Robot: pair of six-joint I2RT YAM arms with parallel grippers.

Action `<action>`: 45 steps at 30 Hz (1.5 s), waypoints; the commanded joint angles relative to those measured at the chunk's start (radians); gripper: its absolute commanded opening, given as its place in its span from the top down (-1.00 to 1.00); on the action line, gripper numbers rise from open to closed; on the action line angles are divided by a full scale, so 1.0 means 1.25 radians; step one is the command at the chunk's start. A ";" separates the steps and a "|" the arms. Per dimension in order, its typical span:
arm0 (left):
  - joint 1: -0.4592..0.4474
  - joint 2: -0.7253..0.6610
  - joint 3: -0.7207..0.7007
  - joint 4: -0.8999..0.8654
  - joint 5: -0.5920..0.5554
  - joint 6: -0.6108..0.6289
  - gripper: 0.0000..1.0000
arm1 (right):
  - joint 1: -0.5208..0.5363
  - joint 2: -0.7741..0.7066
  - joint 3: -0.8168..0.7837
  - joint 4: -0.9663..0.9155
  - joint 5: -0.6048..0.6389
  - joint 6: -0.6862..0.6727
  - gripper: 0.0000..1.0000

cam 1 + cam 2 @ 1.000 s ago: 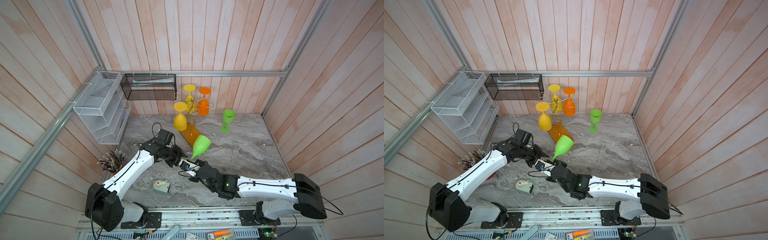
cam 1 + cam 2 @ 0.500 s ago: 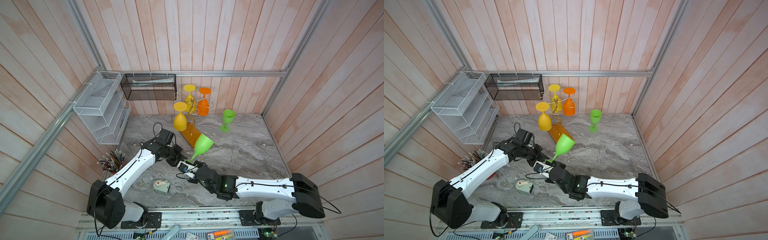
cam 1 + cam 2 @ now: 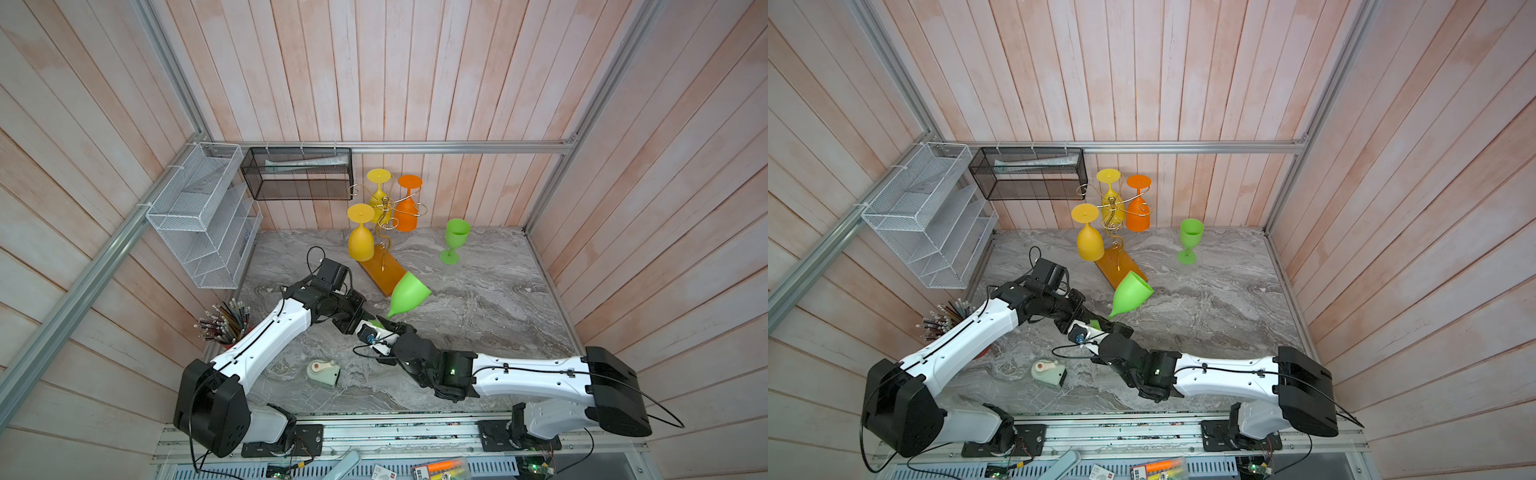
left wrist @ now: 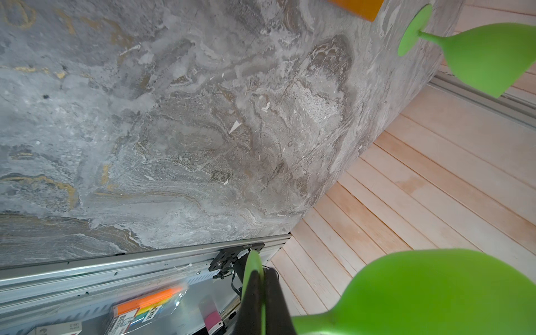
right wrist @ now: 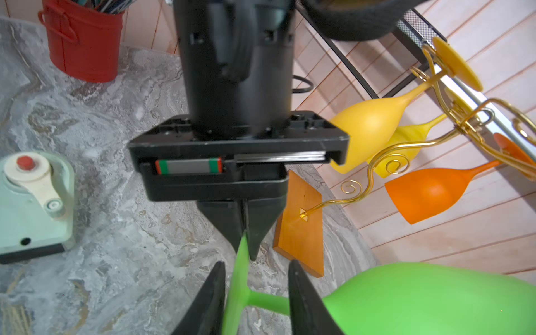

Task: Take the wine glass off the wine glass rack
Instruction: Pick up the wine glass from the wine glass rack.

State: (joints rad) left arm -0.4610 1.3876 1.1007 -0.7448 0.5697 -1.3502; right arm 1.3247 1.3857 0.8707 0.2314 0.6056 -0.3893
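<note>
Fingers (image 5: 223, 223) of left gripper (image 5: 245, 238): clenched edge-on upon the round foot of the green wine glass (image 3: 409, 293).
Jaws of right gripper (image 5: 256, 264): parted, straddling that foot where the stem joins it; nothing gripped.
Held glass: off the wine glass rack (image 3: 380, 272), in the air and tilted, bowl pointing far and right; in both top views the bowl overlaps the near end of the rack's base.
Rack: gold wire stand on an orange-brown base, at far centre of the marble tabletop (image 3: 478, 316).
Glasses on the rack: amber glass (image 3: 360, 245) at left, yellow glass (image 3: 379, 199) at the far side, orange glass (image 3: 406, 216) at right, all hanging bowl-down.
Second green glass (image 3: 455, 239): upright on the tabletop, right of the rack and apart from it.
Near left: red cup of pencils (image 3: 224, 322); pale green device (image 3: 323, 372).
Far-left walls: black mesh basket (image 3: 297, 174); white wire shelf (image 3: 199, 216).
</note>
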 commanded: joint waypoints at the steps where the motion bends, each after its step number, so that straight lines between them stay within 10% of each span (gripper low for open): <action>1: 0.005 -0.009 -0.018 -0.012 -0.010 0.020 1.00 | 0.003 -0.051 0.008 0.026 0.033 0.009 0.01; 21: 0.041 -0.059 -0.130 0.104 -0.041 0.094 1.00 | -0.202 -0.346 0.017 -0.158 -0.151 0.450 -0.14; 45: 0.060 -0.119 -0.277 0.512 0.034 0.309 1.00 | -0.574 -0.327 0.123 -0.425 -0.496 0.861 0.05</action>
State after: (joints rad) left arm -0.3908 1.2602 0.7582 -0.1989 0.6033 -1.0565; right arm 0.6243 0.9615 0.9897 -0.2405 0.0681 0.6304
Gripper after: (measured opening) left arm 0.062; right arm 0.480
